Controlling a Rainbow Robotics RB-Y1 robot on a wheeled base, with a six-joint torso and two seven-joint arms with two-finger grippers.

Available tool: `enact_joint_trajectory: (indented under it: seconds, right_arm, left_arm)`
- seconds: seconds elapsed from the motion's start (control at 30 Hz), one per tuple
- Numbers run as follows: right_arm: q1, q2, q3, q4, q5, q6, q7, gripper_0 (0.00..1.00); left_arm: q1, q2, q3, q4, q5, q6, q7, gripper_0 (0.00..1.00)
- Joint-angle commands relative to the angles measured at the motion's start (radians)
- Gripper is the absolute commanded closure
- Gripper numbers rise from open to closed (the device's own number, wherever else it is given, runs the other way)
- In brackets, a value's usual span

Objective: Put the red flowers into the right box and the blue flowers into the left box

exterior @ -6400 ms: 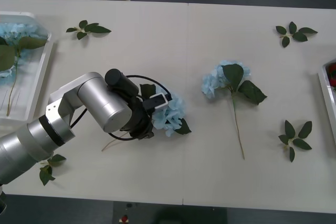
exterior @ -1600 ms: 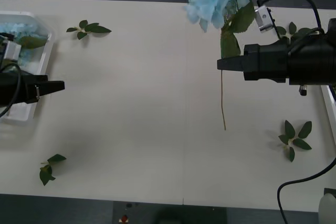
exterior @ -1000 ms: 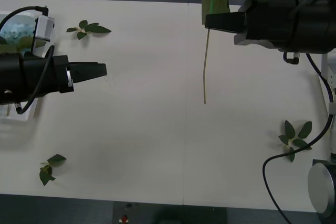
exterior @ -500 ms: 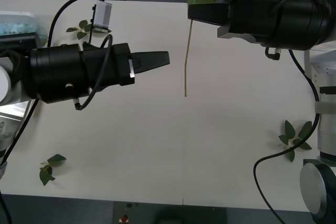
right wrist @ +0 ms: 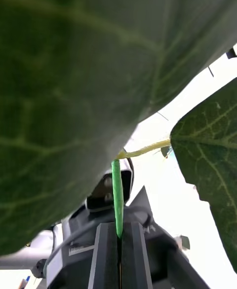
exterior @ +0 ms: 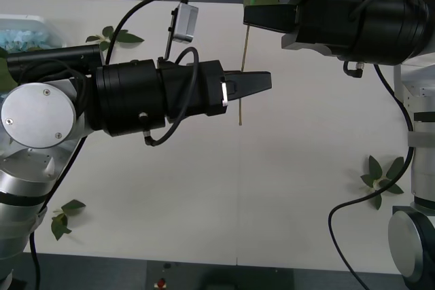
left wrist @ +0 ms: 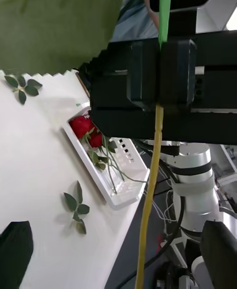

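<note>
The right claw [exterior: 248, 15] is up high over the far middle of the worktop [exterior: 306, 188]. It is closed tight on the stem of a blue flower [exterior: 242, 73]. The thin stem hangs straight down from it, and a big green leaf sticks up above it. The puffy blue head is hidden, up past the far edge of the front view.

The left claw [exterior: 266, 81] reaches in from the left, and its tip is just beside the hanging stem. In the left wrist view its two black fingers [left wrist: 219, 249] are spread wide apart, with the stem running between them. It is not holding anything yet.

This looks like a hand-over, so the flower can go to the left box [exterior: 30, 24], at the far left, where some pale blue shows. Next, the left claw should close on the stem. Then the right claw should let go.

The red flowers [left wrist: 88, 132] already lie in the right box [left wrist: 126, 195].
</note>
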Motion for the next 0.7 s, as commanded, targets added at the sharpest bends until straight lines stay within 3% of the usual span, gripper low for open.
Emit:
enact_joint_trajectory:
  seconds: [0.03,0.07,0.67,0.7]
  right_arm:
    - [-0.024,0.001,-0.014,-0.019,-0.012,-0.001,0.026,1.0]
    - [-0.024,0.001,-0.014,-0.019,-0.012,-0.001,0.026,1.0]
    - [-0.024,0.001,-0.014,-0.019,-0.012,-0.001,0.026,1.0]
    - [-0.024,0.001,-0.014,-0.019,-0.012,-0.001,0.026,0.94]
  left_arm:
    - [-0.052,0.003,-0.01,-0.037,0.004,-0.008,0.052,0.94]
    - [-0.052,0.003,-0.012,-0.037,0.004,-0.008,0.052,1.0]
    - [-0.052,0.008,-0.01,-0.037,-0.033,-0.016,0.067,1.0]
    - [-0.052,0.011,-0.01,-0.037,-0.038,-0.016,0.067,1.0]
